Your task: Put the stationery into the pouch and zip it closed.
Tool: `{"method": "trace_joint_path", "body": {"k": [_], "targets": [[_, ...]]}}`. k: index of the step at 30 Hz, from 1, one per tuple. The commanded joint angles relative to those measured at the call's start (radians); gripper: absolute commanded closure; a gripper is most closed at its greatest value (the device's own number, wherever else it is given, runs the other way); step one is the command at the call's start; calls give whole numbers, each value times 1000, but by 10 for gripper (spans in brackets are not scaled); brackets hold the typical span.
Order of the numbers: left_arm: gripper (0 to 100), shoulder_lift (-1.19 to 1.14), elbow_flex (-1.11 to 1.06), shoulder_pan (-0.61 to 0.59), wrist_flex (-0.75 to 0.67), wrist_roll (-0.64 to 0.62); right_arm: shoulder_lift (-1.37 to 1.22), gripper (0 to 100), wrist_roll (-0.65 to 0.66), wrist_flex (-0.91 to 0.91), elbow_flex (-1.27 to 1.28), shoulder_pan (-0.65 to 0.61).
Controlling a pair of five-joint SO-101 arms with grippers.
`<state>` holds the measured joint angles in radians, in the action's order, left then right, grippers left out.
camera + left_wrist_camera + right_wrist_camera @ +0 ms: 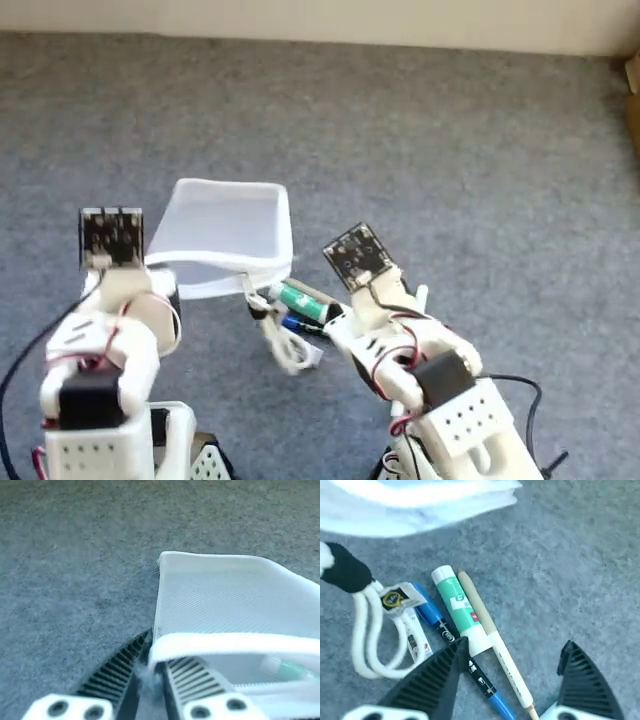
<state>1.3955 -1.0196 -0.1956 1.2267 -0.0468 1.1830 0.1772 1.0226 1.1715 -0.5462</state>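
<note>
A white mesh pouch [225, 232] lies on the grey carpet with its mouth towards the arms. My left gripper [150, 669] is shut on the near corner of the pouch's rim [225, 642]. Beside the mouth lie a green-and-white glue stick [457, 607], a beige pencil [490, 630], a blue pen [445, 630] and a looped white cord [362, 632] with a black end. My right gripper [515, 647] hangs open just above the glue stick and pencil, touching nothing. From above, the glue stick [300, 300] sits just right of the pouch's mouth.
Grey carpet [480, 150] covers the whole floor, with free room beyond and right of the pouch. A pale wall edge [320, 20] runs along the far side. The arms' white bases [100, 430] stand at the near edge.
</note>
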Motion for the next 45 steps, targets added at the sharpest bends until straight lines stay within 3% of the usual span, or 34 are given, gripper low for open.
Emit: {"method": "trace_joint_path", "body": {"k": [1, 7, 11, 19, 28, 40, 45], "targets": [[993, -174, 157, -110, 44, 8, -94, 728, 14, -41, -15, -16], [993, -228, 205, -225, 72, 5, -226, 759, 17, -102, -48, -73], [993, -228, 196, -232, 89, 2, -328, 796, 18, -74, -189, -82], [993, -228, 194, -286, 86, -54, -625, 797, 20, -5, -479, -216], [993, -228, 193, -377, 86, -54, -928, 800, 95, -4, -676, -220], [993, -228, 156, -375, 84, -54, -1190, 801, 97, -7, -779, -220], [993, -228, 156, -375, 84, -54, -1227, 848, 98, -28, -780, -220]]}}
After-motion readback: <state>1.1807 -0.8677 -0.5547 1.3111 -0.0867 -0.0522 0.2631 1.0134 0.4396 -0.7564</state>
